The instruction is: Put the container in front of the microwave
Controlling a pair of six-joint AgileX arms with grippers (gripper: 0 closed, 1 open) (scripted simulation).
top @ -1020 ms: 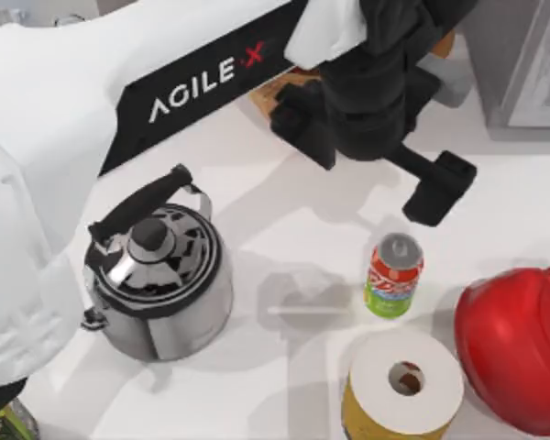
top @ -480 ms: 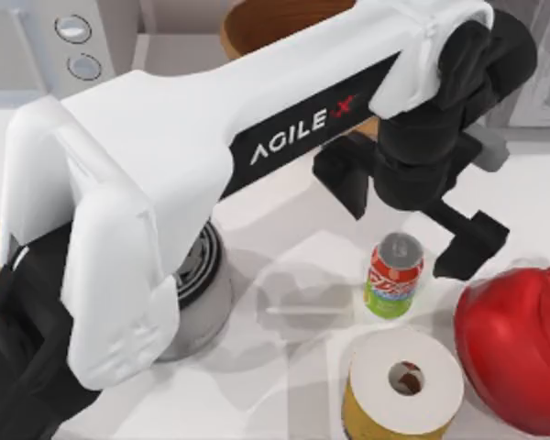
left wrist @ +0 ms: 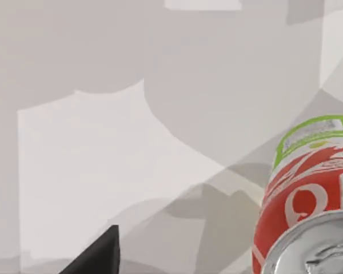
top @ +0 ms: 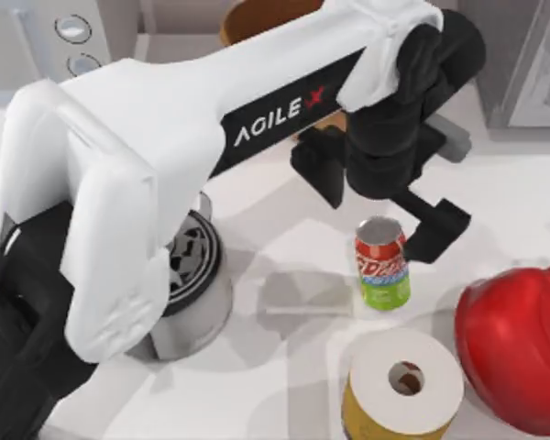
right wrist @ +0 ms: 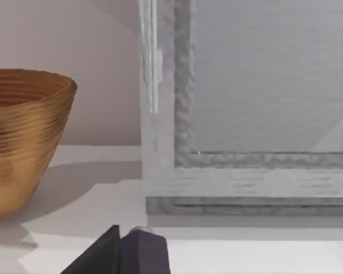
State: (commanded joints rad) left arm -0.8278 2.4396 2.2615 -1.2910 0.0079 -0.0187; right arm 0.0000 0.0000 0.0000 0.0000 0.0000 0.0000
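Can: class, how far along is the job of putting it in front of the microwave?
Done: the left gripper hovers open over the can, right of centre. In hand: nothing, as the can is not yet gripped. Left: close on it, carry it to the microwave at the far left and set it down in front. The right gripper idles facing the grey box.

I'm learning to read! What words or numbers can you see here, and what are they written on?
"AGILE X" in white letters, with the X in red: on the black panel of the left arm.
White lettering on the red half of the can: too blurred to read in the top view, and cut off in the left wrist view.
Small label on the can's green half: too small to read.
The microwave knobs carry no readable marks.
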